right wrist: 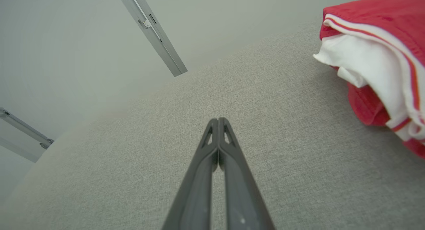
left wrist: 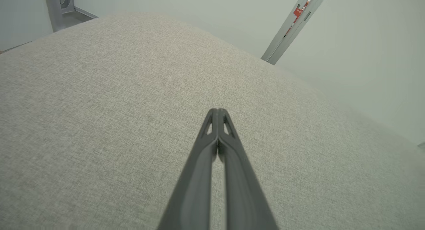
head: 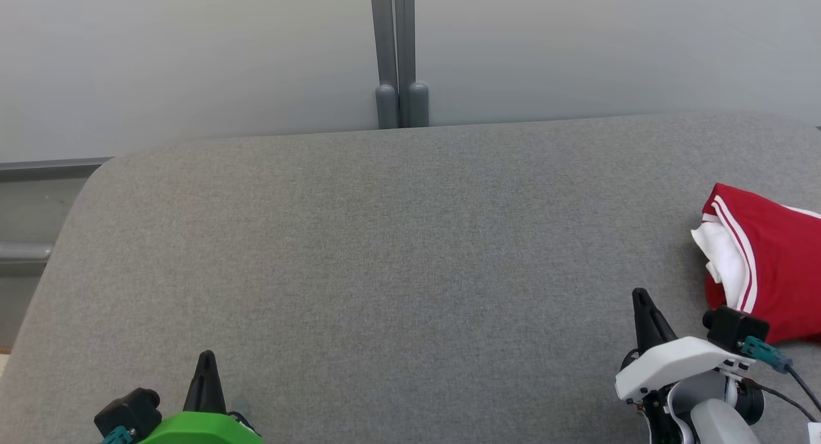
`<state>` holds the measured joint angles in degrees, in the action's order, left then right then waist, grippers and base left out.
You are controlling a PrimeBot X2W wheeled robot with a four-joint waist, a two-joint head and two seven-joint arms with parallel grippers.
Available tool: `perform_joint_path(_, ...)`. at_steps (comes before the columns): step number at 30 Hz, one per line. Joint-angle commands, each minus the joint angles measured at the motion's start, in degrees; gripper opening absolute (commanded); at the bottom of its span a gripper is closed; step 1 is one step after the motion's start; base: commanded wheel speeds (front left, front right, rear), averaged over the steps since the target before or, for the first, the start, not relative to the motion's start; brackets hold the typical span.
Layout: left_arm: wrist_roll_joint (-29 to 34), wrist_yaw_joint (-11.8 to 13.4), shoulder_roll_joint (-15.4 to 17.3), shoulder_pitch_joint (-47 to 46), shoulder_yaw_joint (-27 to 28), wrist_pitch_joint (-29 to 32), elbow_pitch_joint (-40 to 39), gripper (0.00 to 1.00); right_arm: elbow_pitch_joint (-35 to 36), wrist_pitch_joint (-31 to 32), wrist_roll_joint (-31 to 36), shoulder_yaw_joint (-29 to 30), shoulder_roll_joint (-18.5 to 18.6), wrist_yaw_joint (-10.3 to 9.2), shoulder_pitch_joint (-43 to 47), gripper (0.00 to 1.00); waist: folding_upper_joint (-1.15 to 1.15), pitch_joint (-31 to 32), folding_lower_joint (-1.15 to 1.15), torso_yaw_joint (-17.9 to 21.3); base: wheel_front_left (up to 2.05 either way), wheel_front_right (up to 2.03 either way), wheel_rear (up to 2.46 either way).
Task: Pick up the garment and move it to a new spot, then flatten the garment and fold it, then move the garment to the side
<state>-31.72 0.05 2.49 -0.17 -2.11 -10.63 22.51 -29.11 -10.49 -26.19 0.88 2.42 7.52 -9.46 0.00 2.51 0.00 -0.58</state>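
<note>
my left gripper point(head: 206, 357), two long dark tapered fingers pressed tip to tip, holds nothing over the grey woven fabric-covered table with rounded corners point(head: 385, 251). my right gripper point(head: 641, 296) is pinched together the same way, empty. the soft red garment with white stripes and white lining point(head: 770, 264) lies bunched in folds at the table's right edge, near my right gripper but apart from it.

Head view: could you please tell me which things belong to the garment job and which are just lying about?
Job: garment; left tool and right tool, both shut and empty; grey table.
Lying about: grey post; wall rail.
</note>
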Motion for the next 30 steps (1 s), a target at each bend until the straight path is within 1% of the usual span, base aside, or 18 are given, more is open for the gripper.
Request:
perform_joint_path(1,-2.2,-0.4,0.2,-1.8,0.5,0.4,-1.2,0.00,1.6,0.5,-2.6,0.3,0.3,-0.01,-0.4,0.00,0.00,0.0,0.00,0.0,0.00,0.00,0.00)
perform_joint_path(16,-14.6,-1.9,0.3,-2.8,2.2,3.9,-2.9,0.00,4.6,3.9,-16.0,1.4,0.4,-0.01,0.4,0.00,0.00,-0.4,0.00,0.1,0.00,0.00,0.00)
perform_joint_path(30,-24.0,-3.1,0.3,-3.6,3.5,6.6,-4.1,0.00,6.9,6.6,-26.3,2.2,0.4,-0.01,1.1,0.00,0.00,-0.7,0.00,0.2,0.00,0.00,0.00)
